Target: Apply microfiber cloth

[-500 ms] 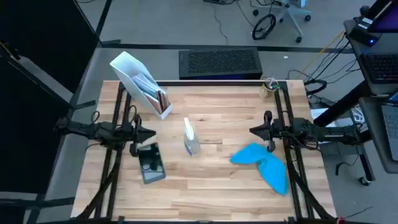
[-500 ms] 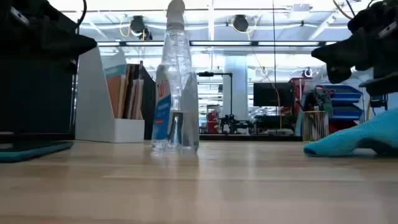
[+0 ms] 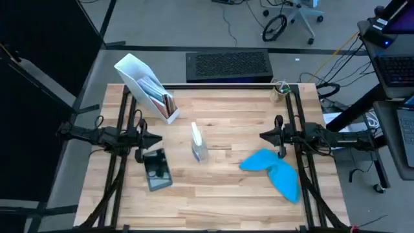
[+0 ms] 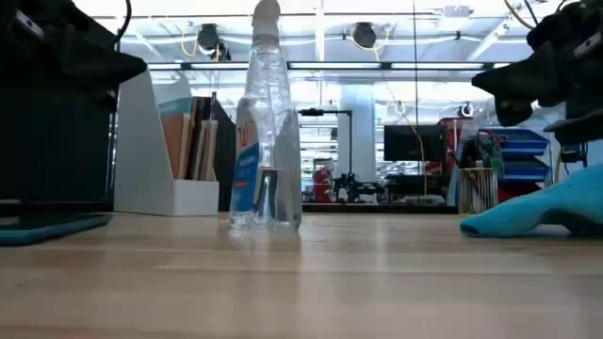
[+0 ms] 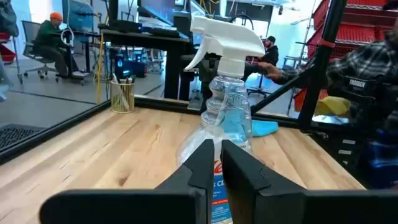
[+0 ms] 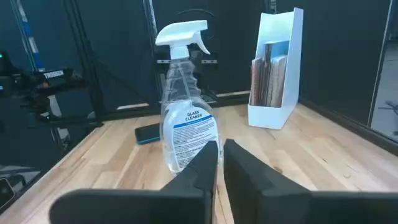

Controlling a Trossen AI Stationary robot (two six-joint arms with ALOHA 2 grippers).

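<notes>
Right gripper: fingers nearly closed, empty, hovering just beside cloth.
Microfiber cloth: crumpled at table's right side.
Left gripper: closed, empty, waiting above tablet.
Advice: I open wide, descend onto the cloth's raised fold.

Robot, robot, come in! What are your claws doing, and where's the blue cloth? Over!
Left gripper and right gripper shut, empty, hovering. Microfiber cloth lying under right arm, untouched. Nothing blocking it.
</notes>
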